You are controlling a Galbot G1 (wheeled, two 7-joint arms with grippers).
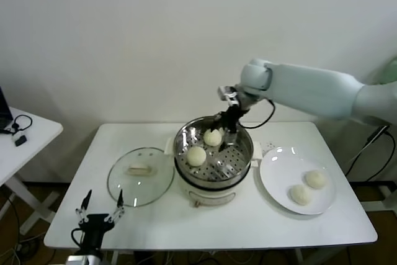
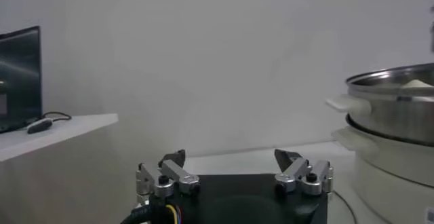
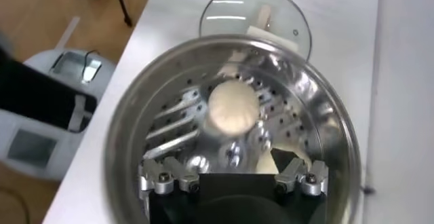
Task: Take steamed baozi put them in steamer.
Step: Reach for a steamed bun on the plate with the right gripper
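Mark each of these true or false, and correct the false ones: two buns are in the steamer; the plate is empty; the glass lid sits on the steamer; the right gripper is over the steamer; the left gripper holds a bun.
1. Two baozi lie in the steamer. True.
2. The plate is empty. False: two baozi rest on it.
3. The glass lid sits on the steamer. False: it lies on the table beside it.
4. The right gripper is over the steamer, open. True.
5. The left gripper holds a bun. False: it is open and empty, at the table's near edge.
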